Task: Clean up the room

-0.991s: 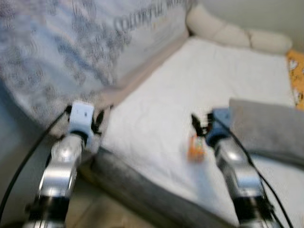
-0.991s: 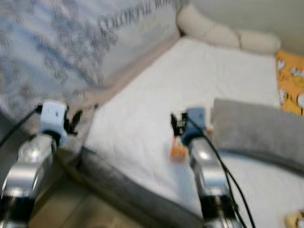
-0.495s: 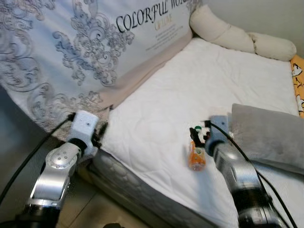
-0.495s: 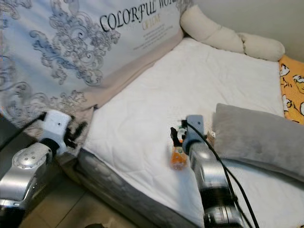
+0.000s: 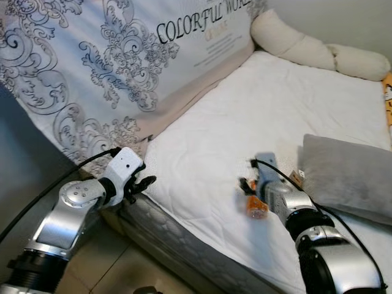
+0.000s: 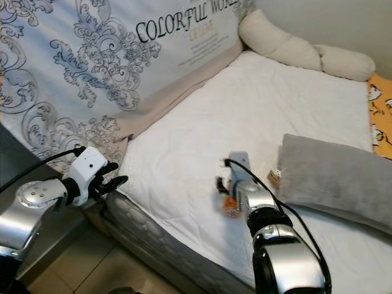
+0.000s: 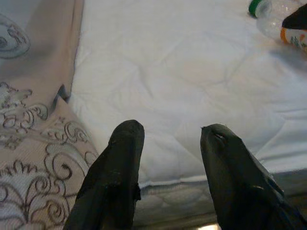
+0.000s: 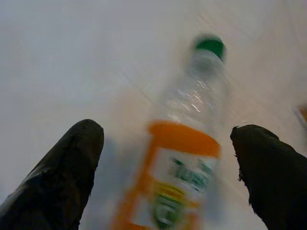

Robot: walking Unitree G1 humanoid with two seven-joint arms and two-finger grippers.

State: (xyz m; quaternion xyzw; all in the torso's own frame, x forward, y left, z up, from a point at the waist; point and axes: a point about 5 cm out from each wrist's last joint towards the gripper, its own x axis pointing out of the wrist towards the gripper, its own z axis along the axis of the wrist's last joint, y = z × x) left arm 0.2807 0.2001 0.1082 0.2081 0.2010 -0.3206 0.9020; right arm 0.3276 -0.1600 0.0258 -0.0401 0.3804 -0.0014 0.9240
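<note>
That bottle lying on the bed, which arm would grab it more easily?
Right. The right gripper already has its open fingers either side of the bottle on the mattress. The left gripper hovers open at the bed's near edge, well away.

I've got wide bare mattress (image 5: pixel 245 116) ahead of my left gripper (image 7: pixel 168 132), while the grey pillow (image 5: pixel 346 177) crowds my right gripper (image 8: pixel 168 136), whose spread fingers seemingly have room either side of the bottle (image 8: pixel 184 158).

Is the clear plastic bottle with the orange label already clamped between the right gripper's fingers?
No: the clear plastic bottle with the orange label lies on the white mattress, with the right gripper's fingers spread wide on either side.
</note>
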